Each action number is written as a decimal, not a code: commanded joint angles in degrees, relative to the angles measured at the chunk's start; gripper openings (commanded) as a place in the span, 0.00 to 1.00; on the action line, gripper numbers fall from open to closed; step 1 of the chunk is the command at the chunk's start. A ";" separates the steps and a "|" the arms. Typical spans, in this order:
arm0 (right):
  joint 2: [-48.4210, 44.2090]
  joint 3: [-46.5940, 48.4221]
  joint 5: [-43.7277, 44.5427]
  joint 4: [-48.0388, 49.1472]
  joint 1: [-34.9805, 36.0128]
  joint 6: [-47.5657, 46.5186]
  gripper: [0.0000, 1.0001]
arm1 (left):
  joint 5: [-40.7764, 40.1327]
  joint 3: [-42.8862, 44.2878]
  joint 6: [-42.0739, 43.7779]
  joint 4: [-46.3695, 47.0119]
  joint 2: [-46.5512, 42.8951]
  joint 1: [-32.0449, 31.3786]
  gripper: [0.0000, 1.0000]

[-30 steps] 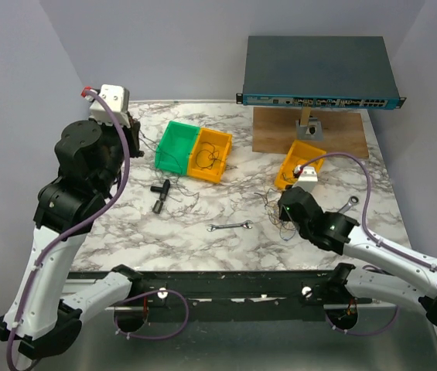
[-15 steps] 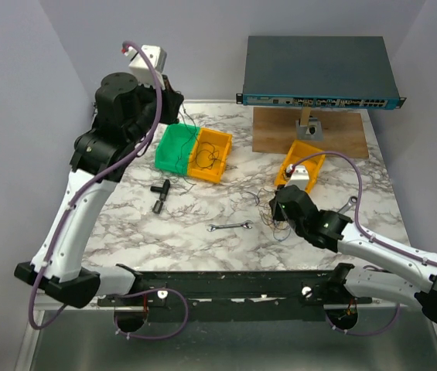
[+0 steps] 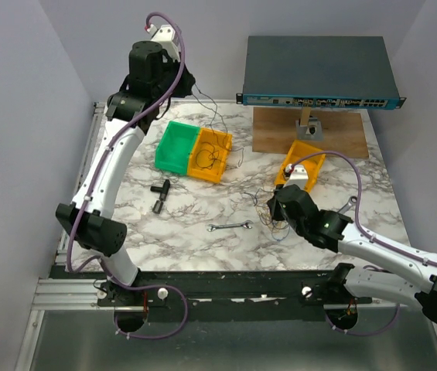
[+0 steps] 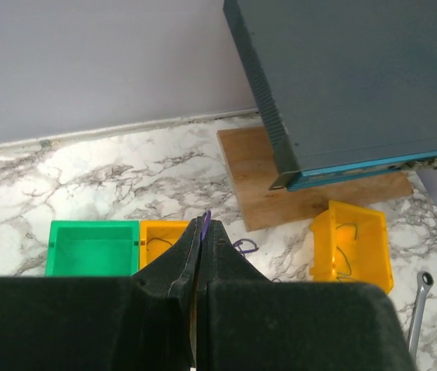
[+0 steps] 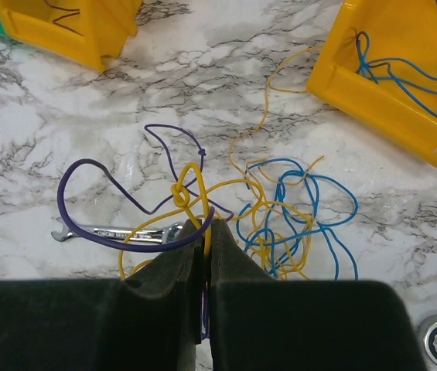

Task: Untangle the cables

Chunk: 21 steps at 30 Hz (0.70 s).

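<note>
1. Tangled cables (image 5: 268, 236) lie on table (image 3: 195, 216), beside wrench (image 5: 117, 232).
2. Right gripper (image 5: 206, 229) jaws pinched tight on purple and yellow cables.
3. Left gripper (image 4: 205, 229) raised above 2 bins (image 3: 195, 151), jaws closed on 1 thin strand (image 4: 206, 216).

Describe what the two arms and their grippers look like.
Both arms have white links with black joints: left arm, right arm. A mauve cord loops along each to a white wrist box. The left gripper and right gripper have black fingers.
</note>
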 commanded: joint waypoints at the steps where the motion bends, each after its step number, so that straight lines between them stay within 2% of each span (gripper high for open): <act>1: -1.49 1.64 -0.80 0.81 -0.03 -0.76 0.01 | 2.31 0.53 -2.74 2.03 5.03 2.15 0.00; 7: -2.42 1.30 -0.71 0.35 -0.03 -0.74 0.01 | 1.26 -2.61 -3.65 1.87 8.34 3.74 0.00; 14: -1.43 2.03 -0.81 0.13 -0.02 -0.85 0.01 | -0.05 -8.47 -6.09 5.36 3.74 7.15 0.00; 21: -0.51 1.99 -1.78 1.02 -0.03 -0.31 0.01 | 5.33 -4.28 -6.87 4.24 2.24 8.62 0.00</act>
